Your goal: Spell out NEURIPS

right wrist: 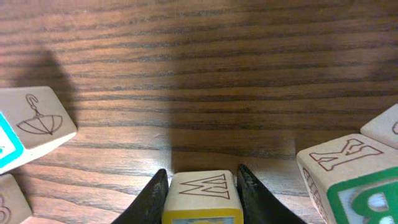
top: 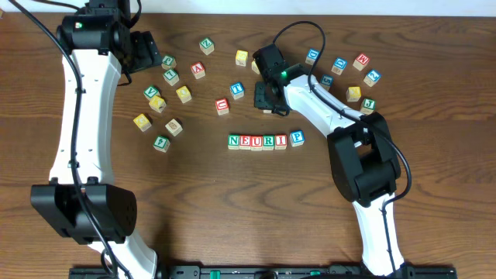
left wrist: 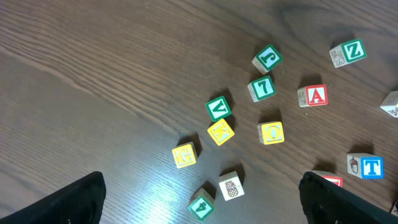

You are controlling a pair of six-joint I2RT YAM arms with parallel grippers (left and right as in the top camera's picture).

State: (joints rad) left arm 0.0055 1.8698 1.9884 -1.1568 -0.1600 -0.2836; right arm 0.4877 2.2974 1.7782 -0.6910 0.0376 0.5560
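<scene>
Six wooden cubes stand in a row at the table's middle reading N [top: 234, 140], E [top: 246, 141], U [top: 256, 141], R [top: 268, 141], I [top: 280, 141] and, slightly apart and turned, P [top: 297, 139]. My right gripper [top: 266, 98] is behind that row. In the right wrist view it [right wrist: 202, 194] is shut on a yellow-faced cube [right wrist: 202, 186], one dark finger against each side. The arm hides that cube from overhead. My left gripper [top: 147, 50] hangs wide open at the back left, high over loose cubes, its fingers [left wrist: 74, 199] holding nothing.
Loose lettered cubes lie scattered at the back left [top: 159, 102] and back right [top: 353, 74]. A blue T cube [top: 237, 91] and a red cube [top: 222, 106] sit left of my right gripper. An umbrella-drawn cube [right wrist: 34, 121] and a green-framed cube [right wrist: 348, 177] flank it closely.
</scene>
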